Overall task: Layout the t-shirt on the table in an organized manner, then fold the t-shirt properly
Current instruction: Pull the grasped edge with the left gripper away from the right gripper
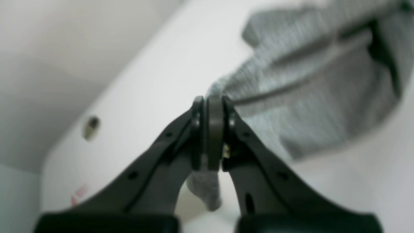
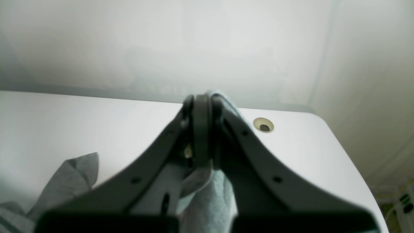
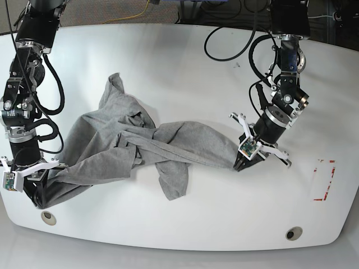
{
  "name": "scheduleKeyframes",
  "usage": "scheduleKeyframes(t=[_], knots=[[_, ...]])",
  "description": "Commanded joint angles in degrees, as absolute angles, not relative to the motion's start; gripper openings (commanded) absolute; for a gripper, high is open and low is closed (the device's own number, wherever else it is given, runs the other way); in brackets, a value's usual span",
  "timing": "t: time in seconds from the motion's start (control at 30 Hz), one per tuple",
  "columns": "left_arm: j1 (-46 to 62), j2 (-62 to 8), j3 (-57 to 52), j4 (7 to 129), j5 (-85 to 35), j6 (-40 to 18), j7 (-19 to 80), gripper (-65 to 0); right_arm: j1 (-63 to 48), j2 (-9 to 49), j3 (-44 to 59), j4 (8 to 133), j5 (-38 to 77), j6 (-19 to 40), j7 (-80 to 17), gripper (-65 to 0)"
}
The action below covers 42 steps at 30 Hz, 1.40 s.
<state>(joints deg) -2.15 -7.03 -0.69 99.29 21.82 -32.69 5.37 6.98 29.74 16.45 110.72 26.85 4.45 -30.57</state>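
On my base view's left edge I see the right claw [image 3: 35,193] pinching one end of the t-shirt [image 3: 120,148] near the desk's [image 3: 185,224] front corner, beside a round hole [image 3: 48,218]. The grey cloth lies crumpled and stretched across the desk's middle. At its far end the left claw [image 3: 240,164] is clamped on the fabric; a red outline mark [image 3: 325,179] lies further right.

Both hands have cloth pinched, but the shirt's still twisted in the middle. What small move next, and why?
Probably draw the left hand and right hand slightly further apart. Each is shut on an end of the t-shirt, which lies bunched and twisted between them on the table.
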Motion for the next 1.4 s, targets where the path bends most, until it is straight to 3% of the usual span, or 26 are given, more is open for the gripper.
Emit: scheduleKeyframes(t=[0.0,0.5,0.83,1.37], knots=[[-4.62,-7.6,-1.36,101.67,21.32,-32.04,4.09,-65.0,8.31,30.81,17.01,111.87,26.68,4.26,-28.35,-65.0],[-16.75,-11.03,-2.95,102.02,21.49,-32.04,4.18,-65.0,14.37,31.87,17.01,109.67,26.24,4.26,-28.35,-65.0],[-25.98,-13.32,-3.03,101.85,21.41,-32.04,12.0,-65.0,21.14,33.19,16.66,104.4,26.24,4.26,-28.35,-65.0],[-31.87,-15.87,-2.77,101.93,21.49,-32.04,12.62,-65.0,28.97,34.59,15.16,103.96,26.24,4.26,-31.52,-65.0]])
